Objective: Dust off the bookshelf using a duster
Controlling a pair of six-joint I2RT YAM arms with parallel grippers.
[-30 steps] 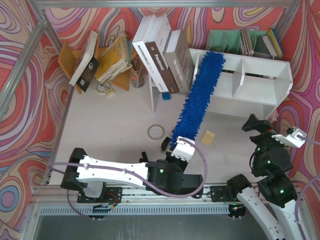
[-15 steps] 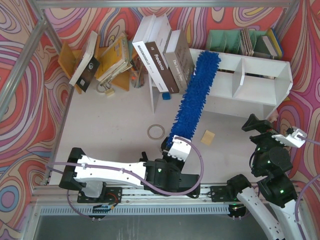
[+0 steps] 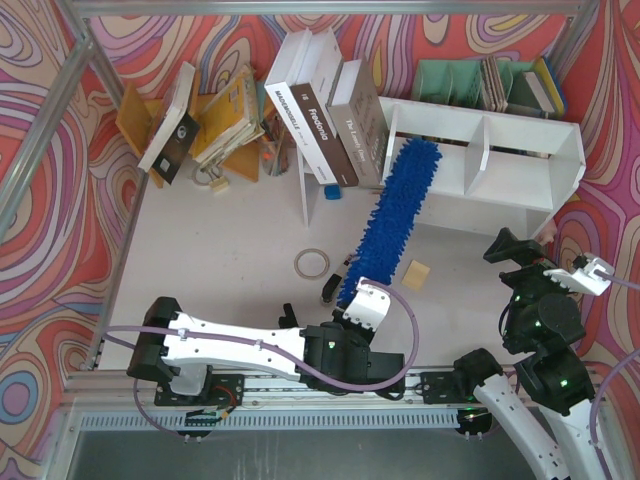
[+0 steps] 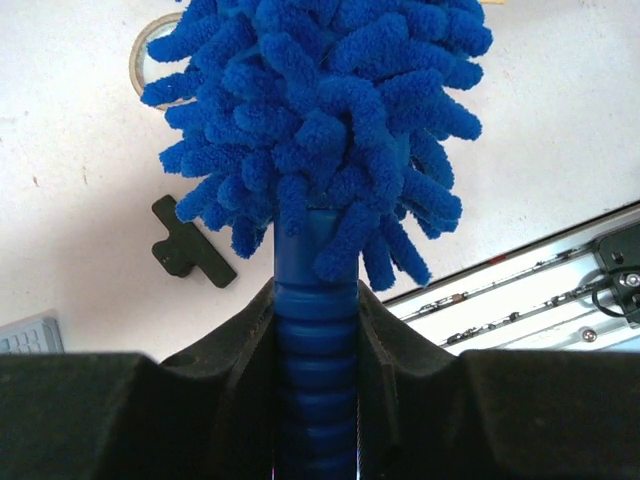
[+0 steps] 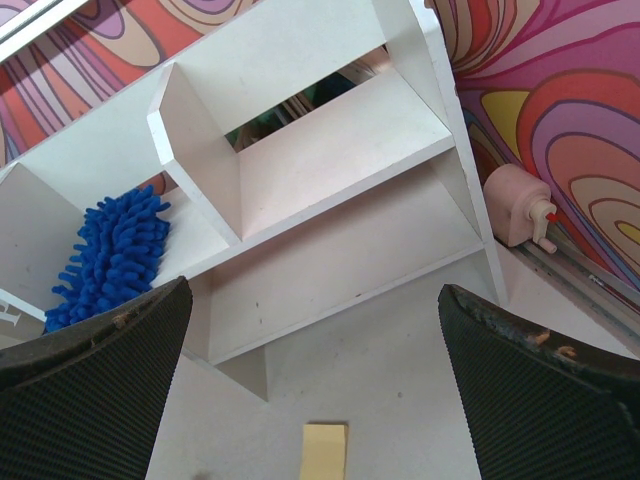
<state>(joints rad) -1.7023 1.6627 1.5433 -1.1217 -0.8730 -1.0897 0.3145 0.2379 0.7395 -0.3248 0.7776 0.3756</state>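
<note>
left claw [image 4: 315, 300]: clamping duster [image 3: 398, 200] handle
right claw [image 5: 320, 365]: gaping, empty, facing bookshelf [image 3: 520, 175]
duster tip: reaching into bookshelf
table [image 3: 230, 250]: white, lying under bookshelf
walls [image 3: 60, 150]: swirly

Just left of the white board bookshelf [image 3: 510, 182], a leaning dark brown hardcover book [image 3: 322, 135] reads "fredonia" on its spine. The white hardcover book [image 3: 288, 110] beside it seems to read "MADEMOISELLE". Lettering on the grey-brown book [image 3: 360, 130] is too small to read.

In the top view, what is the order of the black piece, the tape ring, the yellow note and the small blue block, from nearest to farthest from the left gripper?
1. black piece, just left of the left gripper.
2. tape ring, left, and yellow note, right: too close to call.
3. small blue block, far back.
</note>
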